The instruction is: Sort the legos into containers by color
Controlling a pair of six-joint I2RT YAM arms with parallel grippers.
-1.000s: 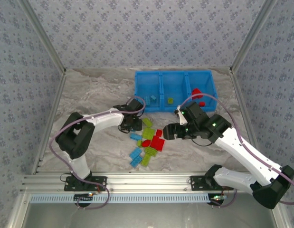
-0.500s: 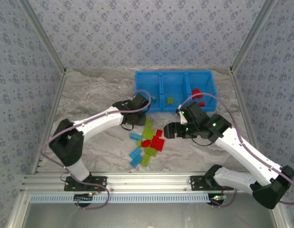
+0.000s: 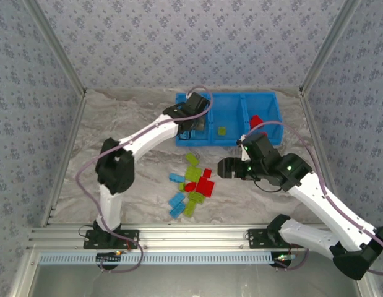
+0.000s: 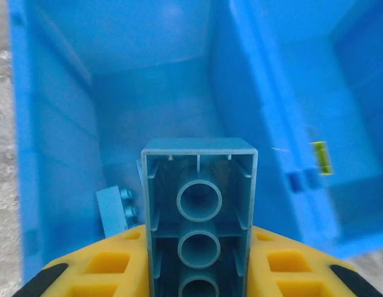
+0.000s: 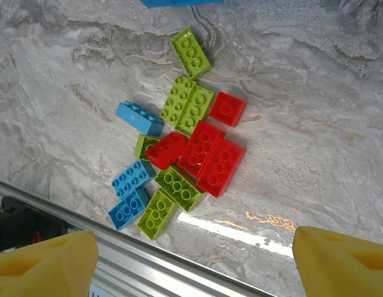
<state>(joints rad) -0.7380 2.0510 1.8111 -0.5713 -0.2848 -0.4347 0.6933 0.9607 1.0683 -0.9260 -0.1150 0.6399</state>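
While over tray point(image 4: 55, 124), lego point(image 4: 199, 185) in fingers point(image 4: 111, 263)

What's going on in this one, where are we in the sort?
The left gripper holds a light blue brick over the left compartment of the blue tray, where another light blue brick already lies. The middle compartment has a green brick, the right compartment a red brick. The right gripper hangs open above the pile of unsorted bricks on the table, holding nothing.
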